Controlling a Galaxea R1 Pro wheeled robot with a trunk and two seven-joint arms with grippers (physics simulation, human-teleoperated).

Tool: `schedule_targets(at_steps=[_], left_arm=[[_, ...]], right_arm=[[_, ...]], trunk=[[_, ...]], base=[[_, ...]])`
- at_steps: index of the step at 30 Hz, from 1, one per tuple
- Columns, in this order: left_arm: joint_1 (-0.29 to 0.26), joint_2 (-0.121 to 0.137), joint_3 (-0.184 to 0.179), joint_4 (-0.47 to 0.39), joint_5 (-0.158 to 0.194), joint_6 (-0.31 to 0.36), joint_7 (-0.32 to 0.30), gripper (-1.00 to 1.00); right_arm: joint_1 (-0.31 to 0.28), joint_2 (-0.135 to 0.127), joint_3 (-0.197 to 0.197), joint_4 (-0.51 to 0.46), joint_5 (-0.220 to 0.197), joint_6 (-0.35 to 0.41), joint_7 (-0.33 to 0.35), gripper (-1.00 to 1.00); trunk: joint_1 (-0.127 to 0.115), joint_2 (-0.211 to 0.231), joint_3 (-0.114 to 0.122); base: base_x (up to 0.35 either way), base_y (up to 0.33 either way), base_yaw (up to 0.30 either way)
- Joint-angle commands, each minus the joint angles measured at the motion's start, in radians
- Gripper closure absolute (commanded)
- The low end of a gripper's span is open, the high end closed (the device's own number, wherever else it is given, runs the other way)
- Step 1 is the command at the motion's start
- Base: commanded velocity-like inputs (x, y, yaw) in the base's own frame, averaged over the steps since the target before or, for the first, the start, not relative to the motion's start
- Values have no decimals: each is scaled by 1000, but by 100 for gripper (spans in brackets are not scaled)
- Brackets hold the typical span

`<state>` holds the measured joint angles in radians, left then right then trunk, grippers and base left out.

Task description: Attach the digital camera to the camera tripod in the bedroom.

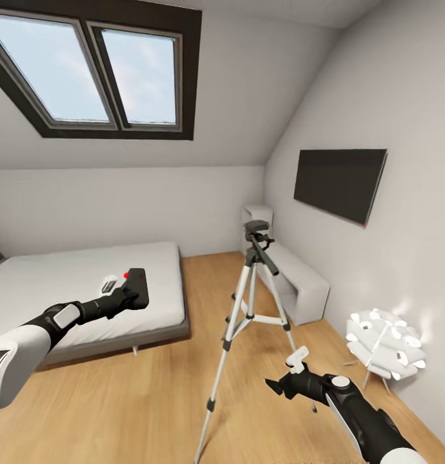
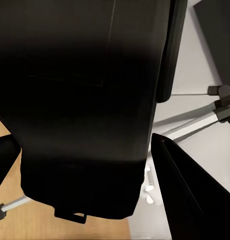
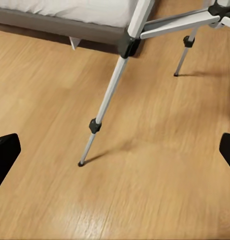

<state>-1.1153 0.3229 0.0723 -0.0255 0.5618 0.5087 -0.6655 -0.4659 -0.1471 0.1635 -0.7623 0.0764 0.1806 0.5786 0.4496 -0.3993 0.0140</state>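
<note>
In the bedroom, the digital camera (image 1: pixel 137 287), a black box with a red dot on top, is held above the bed's near corner by my left gripper (image 1: pixel 128 295), which is shut on it. In the left wrist view the camera (image 2: pixel 80 100) looms dark between the fingers (image 2: pixel 187 195). The camera tripod (image 1: pixel 250 303) stands on the wood floor to the camera's right, its black pan head (image 1: pixel 257 231) bare. My right gripper (image 1: pixel 282 385) hangs open low beside the tripod's front legs. The right wrist view has a silver leg (image 3: pixel 109 95) beyond the open gripper (image 3: pixel 115 152).
The grey bed (image 1: pixel 87 290) with a white mattress lies at the left. A black TV (image 1: pixel 339 183) hangs on the right wall above a low white bench (image 1: pixel 300 283). A white petal lamp (image 1: pixel 384 345) sits on the floor at the right. A skylight (image 1: pixel 93 67) is overhead.
</note>
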Motion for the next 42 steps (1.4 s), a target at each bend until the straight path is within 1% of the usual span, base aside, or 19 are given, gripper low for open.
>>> schedule_targets(at_steps=[1,5,11,12,13,16,20,25,29,33,34,35,36,42], left_arm=[[0,1,11,-1,-2,7,-3,100],[0,1,11,-1,-2,7,-3,100],[0,1,10,-1,-2,7,-3,100],[0,1,11,-1,-2,7,-3,100],[0,1,11,-1,-2,6,-3,100],[0,1,10,-1,-2,5,-1,100],[0,1,10,-1,-2,4,2,100],[0,0,10,-1,-4,4,3,100],[0,-2,9,-1,-5,4,5,100],[0,-2,9,-1,-5,-1,6,100],[0,-3,9,-1,-4,-9,6,100],[0,-6,9,-1,-1,-34,6,100],[0,-9,9,-1,0,-43,6,100],[1,-16,9,-1,1,-55,7,100]], right_arm=[[0,0,1,-2,8,3,3,-100],[0,-1,1,-2,7,3,3,-100],[0,2,-1,-2,8,3,3,-100],[0,6,-27,-11,8,0,-12,-100],[0,8,-44,-13,8,-4,-25,-100],[0,11,-75,-9,1,-18,-59,-100],[0,13,-91,8,-6,-35,-80,-100],[0,9,-98,26,-3,-31,-84,-100],[0,2,-101,32,-3,-15,-81,-100],[0,-1,-103,34,-1,30,-79,-100],[0,-2,-104,35,0,51,-79,-100],[0,-3,-105,35,2,89,-78,-100],[0,-3,-105,35,3,100,-77,-100],[0,-4,-105,35,2,116,-77,-100]], trunk=[[0,-1,0],[0,-1,2],[0,-1,3],[0,-1,3],[0,-1,3],[0,-1,3],[0,-1,3],[0,-1,3],[0,-1,3],[0,-1,3],[0,-1,3],[0,-1,3],[0,-1,3],[0,-1,3]], base=[[0,350,-271],[0,350,-175],[0,350,-47],[0,350,-6],[0,350,-4],[0,350,-2],[24,350,-1],[82,349,0],[136,341,-42],[171,332,-187],[188,326,-244],[210,306,-274],[224,292,-281],[257,255,-289]])
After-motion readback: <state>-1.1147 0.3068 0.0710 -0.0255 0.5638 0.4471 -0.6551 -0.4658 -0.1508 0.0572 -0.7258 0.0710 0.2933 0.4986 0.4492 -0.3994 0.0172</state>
